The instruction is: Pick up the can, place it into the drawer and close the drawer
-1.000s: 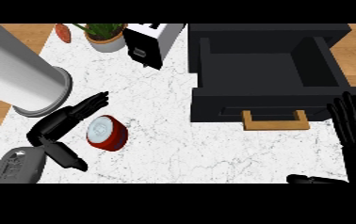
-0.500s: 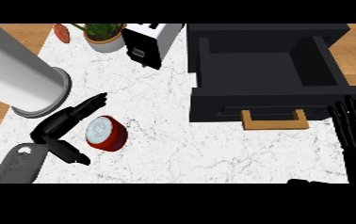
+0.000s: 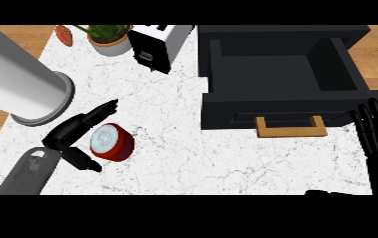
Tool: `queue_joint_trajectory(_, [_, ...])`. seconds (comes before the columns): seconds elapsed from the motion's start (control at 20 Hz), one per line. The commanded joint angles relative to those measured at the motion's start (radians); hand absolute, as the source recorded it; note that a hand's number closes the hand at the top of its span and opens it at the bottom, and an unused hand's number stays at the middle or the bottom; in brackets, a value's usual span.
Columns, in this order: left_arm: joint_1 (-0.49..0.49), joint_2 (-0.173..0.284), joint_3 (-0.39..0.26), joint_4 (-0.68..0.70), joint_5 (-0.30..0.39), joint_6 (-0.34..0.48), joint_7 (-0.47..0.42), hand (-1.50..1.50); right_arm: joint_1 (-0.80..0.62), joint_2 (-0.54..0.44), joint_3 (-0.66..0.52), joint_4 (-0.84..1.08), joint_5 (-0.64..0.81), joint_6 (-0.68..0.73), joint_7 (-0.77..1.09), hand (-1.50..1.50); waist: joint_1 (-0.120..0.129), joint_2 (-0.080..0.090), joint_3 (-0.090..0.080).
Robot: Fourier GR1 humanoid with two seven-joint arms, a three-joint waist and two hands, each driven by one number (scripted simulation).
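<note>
Can (image 3: 112, 142): one red can with a pale silver top stands upright on the white marbled tabletop (image 3: 192, 162), toward the view's lower left and well apart from the drawer. One drawer (image 3: 284, 79) stands pulled open at the upper right, a black box with a bare dark floor and one wooden handle (image 3: 291, 127) on its front face.

Two robot hands show. The left robot hand (image 3: 65, 134) sits just beside the can on its left: its fingers (image 3: 100, 113) stretch out straight past the can's upper side and its thumb (image 3: 83, 162) points past the lower side, so the can stands in the gap between them. Whether any part touches the can is hard to tell; nothing is curled round it. The grey left forearm (image 3: 29, 172) runs off at the lower left. The right robot hand (image 3: 367, 129) shows at the right edge beside the drawer front, fingers straight and pointing up, holding nothing; most of it is cut off by the edge, and a dark part at the lower right is too small to make out.

Elsewhere: one large grey cylinder (image 3: 29, 89) at the left, cut off by the edge; one potted plant (image 3: 109, 39); one white-and-black toaster (image 3: 159, 44); one small reddish thing (image 3: 65, 35) at the top left, partly cut off and unclear.
</note>
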Motion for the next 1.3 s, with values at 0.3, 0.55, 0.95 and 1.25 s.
queue_joint_trajectory(0.3, [-0.106, -0.005, -0.042, 0.169, -0.014, -0.089, -0.172, -1.50, -0.020, -0.006, -0.006, -0.014, -0.010, 0.003, 0.031, -1.50, -0.002, 0.001, 0.000])
queue_joint_trajectory(0.55, [-0.059, -0.024, -0.070, 0.150, -0.010, -0.068, -0.174, -1.50, 0.052, -0.032, -0.068, -0.049, -0.071, 0.044, 0.025, -1.50, 0.006, -0.004, 0.001])
queue_joint_trajectory(0.95, [-0.133, -0.097, -0.085, 0.219, -0.005, -0.034, -0.153, -1.50, 0.025, 0.005, -0.019, -0.024, -0.015, 0.022, 0.012, -1.50, 0.007, -0.003, 0.001])
queue_joint_trajectory(1.25, [-0.114, -0.112, -0.126, 0.235, -0.028, -0.022, -0.202, -1.50, 0.065, 0.016, -0.024, -0.075, -0.045, 0.033, 0.017, -1.50, 0.003, -0.002, 0.001])
